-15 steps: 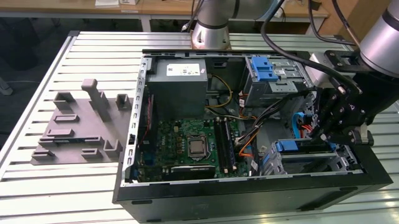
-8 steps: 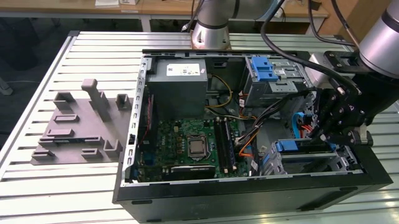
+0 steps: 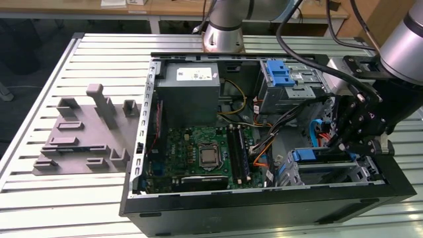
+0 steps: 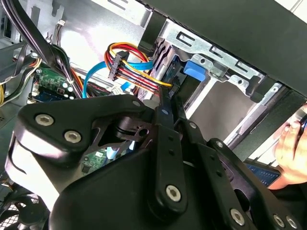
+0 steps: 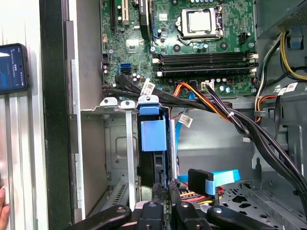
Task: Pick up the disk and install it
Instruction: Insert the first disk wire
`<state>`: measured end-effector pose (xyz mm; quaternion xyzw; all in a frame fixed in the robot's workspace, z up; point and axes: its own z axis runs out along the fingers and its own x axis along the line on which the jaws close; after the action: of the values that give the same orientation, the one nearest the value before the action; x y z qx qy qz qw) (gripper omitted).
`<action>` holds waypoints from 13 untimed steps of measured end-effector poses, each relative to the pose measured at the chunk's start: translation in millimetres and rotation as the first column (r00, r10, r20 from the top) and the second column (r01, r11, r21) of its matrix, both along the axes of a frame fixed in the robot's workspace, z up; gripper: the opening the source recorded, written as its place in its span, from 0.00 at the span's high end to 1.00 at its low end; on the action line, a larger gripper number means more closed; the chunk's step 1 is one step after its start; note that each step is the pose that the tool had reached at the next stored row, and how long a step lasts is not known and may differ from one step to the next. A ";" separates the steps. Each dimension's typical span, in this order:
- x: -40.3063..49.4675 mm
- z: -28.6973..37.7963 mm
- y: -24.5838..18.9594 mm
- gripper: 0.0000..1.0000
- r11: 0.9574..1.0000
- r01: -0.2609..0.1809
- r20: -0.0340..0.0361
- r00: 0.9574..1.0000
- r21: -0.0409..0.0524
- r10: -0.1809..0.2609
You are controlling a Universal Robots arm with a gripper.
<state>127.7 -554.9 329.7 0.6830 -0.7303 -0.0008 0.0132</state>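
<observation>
The flat silver disk with its blue plastic rail frame [image 5: 153, 139] stood on edge in the metal drive cage [image 5: 117, 143] at the lower corner of the open black computer case [image 3: 264, 203]; in the exterior view the disk [image 3: 322, 155] sat at about four o'clock from the green motherboard [image 3: 198, 153], its blue tab just under the black pincer [image 3: 357, 141]. In the first wrist view the pincer [image 5: 163, 203] had its narrow tips drawn close together against the disk's near edge, apparently with nothing between them, though the contact itself was partly hidden. In the second wrist view the pincer [image 4: 168, 98] reached toward the blue tab [image 4: 194, 69] beside a bundle of red, yellow and orange wires [image 4: 129, 72] and a light blue flat cable [image 4: 96, 72]. At twelve o'clock from the motherboard sat the grey metal power supply box [image 3: 191, 82], with a second blue latch piece [image 3: 281, 74] at one o'clock. The case lay on a slatted metal table [image 3: 86, 59], a grey moulded fixture block [image 3: 86, 134] at nine o'clock. A person's hand [image 4: 292, 143] showed at the frame edge, and a dark phone [image 5: 12, 67] lay on the table.
</observation>
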 end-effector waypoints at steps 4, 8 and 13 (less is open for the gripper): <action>0.6 -1.1 0.0 0.84 1.000 0.000 -0.002 1.000 -0.001 0.000; 0.6 -1.3 0.0 0.84 1.000 0.000 -0.002 1.000 0.000 0.000; 0.6 -1.0 0.0 0.83 1.000 0.000 -0.002 1.000 0.001 0.000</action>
<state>128.3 -554.9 328.7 0.6830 -0.7303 -0.0016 0.0137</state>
